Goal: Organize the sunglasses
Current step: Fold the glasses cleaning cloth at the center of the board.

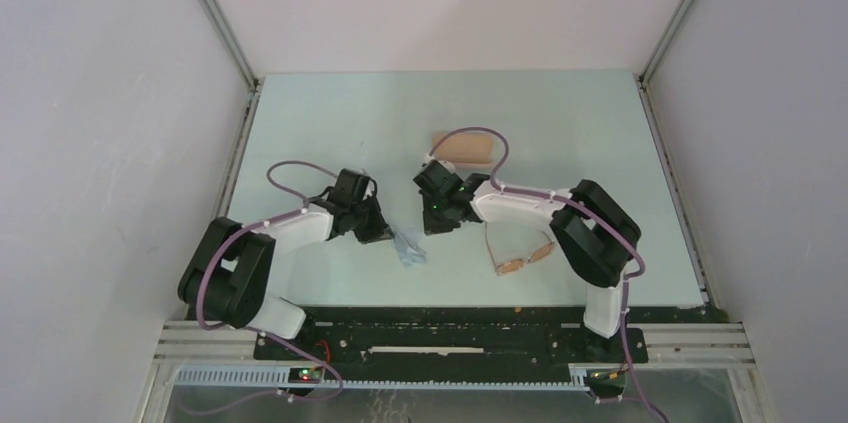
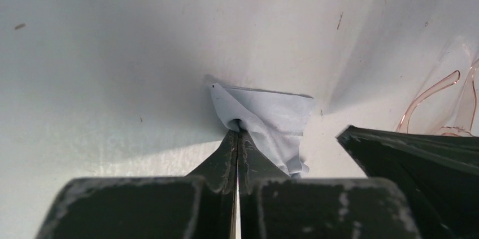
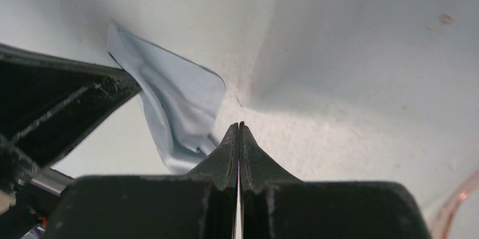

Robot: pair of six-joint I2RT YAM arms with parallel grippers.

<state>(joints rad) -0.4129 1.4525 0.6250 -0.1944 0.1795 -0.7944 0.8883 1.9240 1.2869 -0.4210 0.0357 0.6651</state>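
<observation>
Closest, the left pincer (image 2: 238, 133) pinches the blue cloth (image 2: 271, 116) on the counter (image 1: 330, 123), the right pincer (image 3: 240, 127) closed empty beside it, sunglasses (image 1: 511, 265) nearby.

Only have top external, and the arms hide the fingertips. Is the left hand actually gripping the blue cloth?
Observer: Yes. In the left wrist view, the left hand is shut with the light blue cloth bunched at its tips.
Operator: Right hand?
Observer: In the right wrist view, the right hand is shut too. Its tips are pressed together with nothing visible between them, and the cloth lies just beside one finger.
Operator: Sunglasses clear of both?
Observer: Looks so. The left wrist view shows a curved amber temple end of the sunglasses lying free, apart from the cloth.
</observation>
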